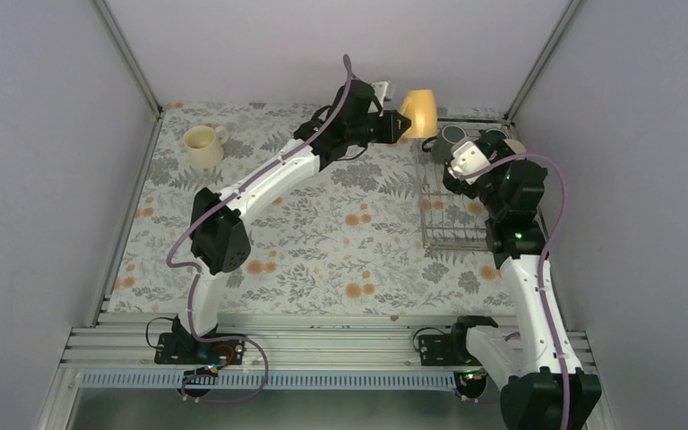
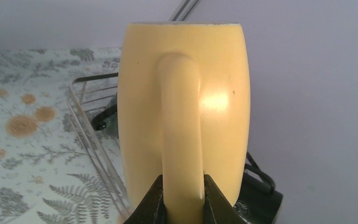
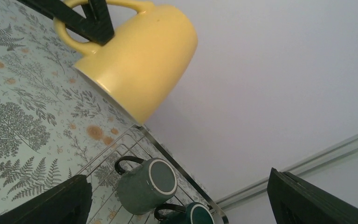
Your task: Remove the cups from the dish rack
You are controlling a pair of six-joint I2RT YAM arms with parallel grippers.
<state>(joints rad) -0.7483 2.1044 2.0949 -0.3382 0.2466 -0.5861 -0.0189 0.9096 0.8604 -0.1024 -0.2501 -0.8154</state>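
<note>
A small pale mark on the dark mug [image 2: 257, 201] below the left gripper [image 2: 182, 198] is too blurred to read. The left arm stretches far forward and rightward, its gripper clamped on the handle of the yellow mug [image 2: 182, 93], held in the air near the dish rack's [image 1: 452, 228] far left corner. The right arm bends over the rack; the right gripper [image 3: 179, 200] is spread wide and holds nothing, above a grey mug [image 3: 147, 184] and a teal mug [image 3: 196, 215] in the rack. A cream mug [image 1: 203, 145] stands on the table [image 1: 322, 242], far left.

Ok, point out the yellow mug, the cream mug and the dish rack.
yellow mug [image 2: 221, 140]: left wrist view, body beside the handle.
cream mug [image 1: 203, 152]: top external view, outer wall.
dish rack [image 1: 452, 231]: top external view, bare near wires.
</note>
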